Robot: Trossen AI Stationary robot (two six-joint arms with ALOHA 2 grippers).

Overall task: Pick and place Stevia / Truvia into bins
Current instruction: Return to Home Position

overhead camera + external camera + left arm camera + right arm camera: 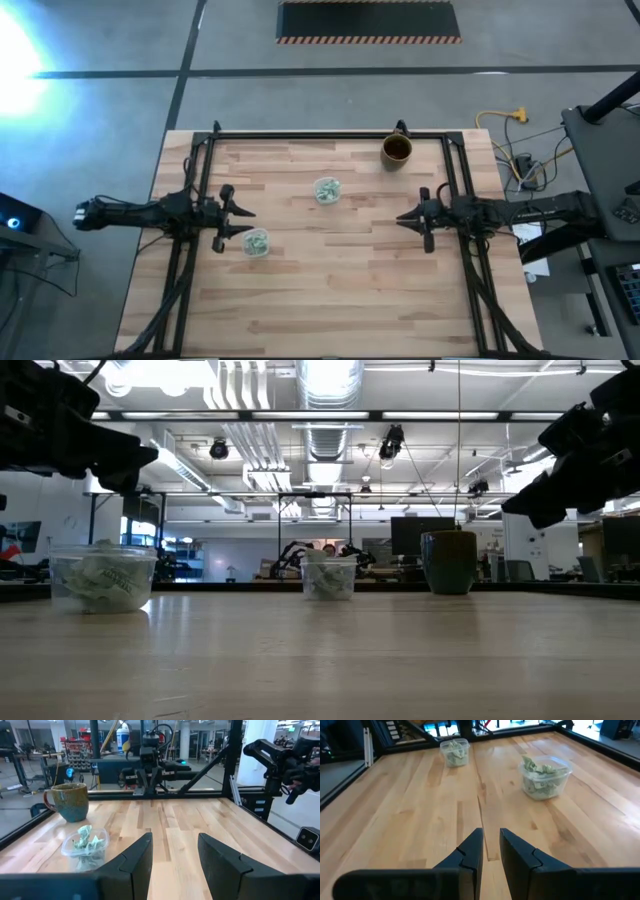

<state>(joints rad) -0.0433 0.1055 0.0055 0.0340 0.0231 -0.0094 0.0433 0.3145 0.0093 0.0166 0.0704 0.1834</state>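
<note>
Ahead of both sets of jaws, the sachets (542, 772) already sat inside the two clear cups (326, 189), none loose on the wooden table (330, 290). The left gripper (243, 221) hung spread, the right gripper (402, 217) nearly pressed together, both empty. Sorting looked finished; parking probably came next. A blue-green and brown mug (397, 149) stood beyond, workshop behind.

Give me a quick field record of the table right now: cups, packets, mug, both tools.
cups: two clear cups, one near the left tool, one mid-table
packets: green-white sachets inside both cups; none seen loose
mug: blue-green and brown mug upright at far edge
left tool: open, empty, raised beside near cup
right tool: narrow gap, empty, raised
table: wood
</note>
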